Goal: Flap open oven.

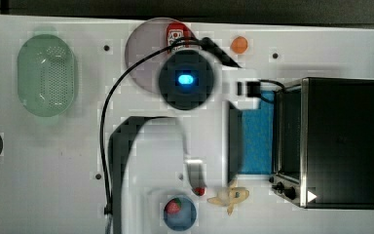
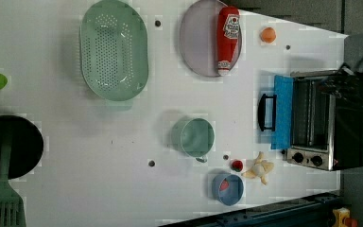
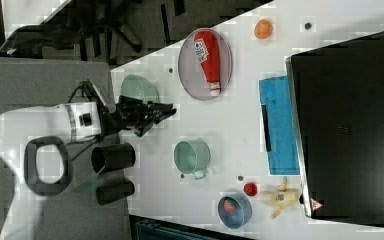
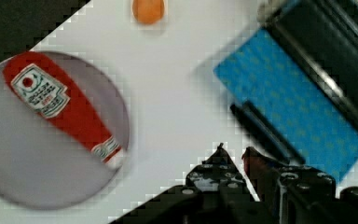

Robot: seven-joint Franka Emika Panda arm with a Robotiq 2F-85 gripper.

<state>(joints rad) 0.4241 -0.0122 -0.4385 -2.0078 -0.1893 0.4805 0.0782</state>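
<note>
You see the toaster oven (image 1: 341, 141) at the top view's right edge of the white surface (image 1: 53, 156); its blue glass door (image 1: 257, 131) lies flapped down (handle outward); your pincer (image 4: 233, 151) hangs above the table beside it, narrowly parted, gripping nothing.

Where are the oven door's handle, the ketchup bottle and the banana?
oven door handle (image 2: 266, 112), left view, middle of the dark bar.
ketchup bottle (image 2: 228, 40), left view, red body.
banana (image 3: 281, 196), right view, peeled middle.
</note>
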